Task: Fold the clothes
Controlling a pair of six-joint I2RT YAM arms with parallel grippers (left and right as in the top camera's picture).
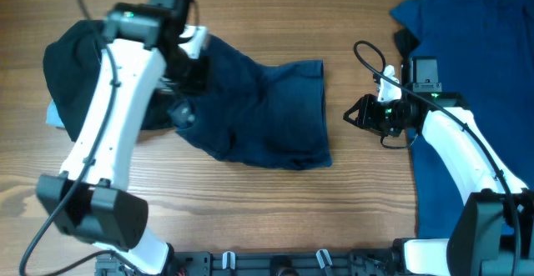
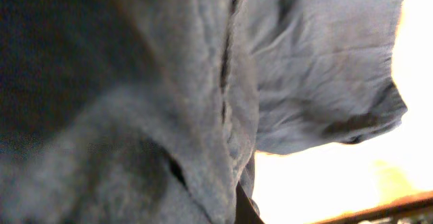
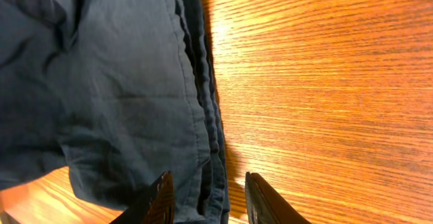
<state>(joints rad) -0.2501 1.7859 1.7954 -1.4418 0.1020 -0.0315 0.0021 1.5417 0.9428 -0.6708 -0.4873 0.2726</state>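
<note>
**Early stage.** The navy garment (image 1: 267,113) lies rumpled at the middle of the table (image 1: 359,201), with no fold made yet. The left gripper (image 1: 182,107) is sunk in its left part (cloth hides the fingers, so their state cannot be told). The right gripper (image 1: 357,114) is parted and empty just beside the right hem. A black garment (image 1: 67,55) lies folded in a stack at the left and a blue garment (image 1: 467,26) lies unfolded at the right.

The left gripper (image 1: 190,55) sits at the overhead frame's upper left, the state of its jaws not to be told; the right gripper (image 1: 357,114), centre right, points left, jaws apart.
</note>
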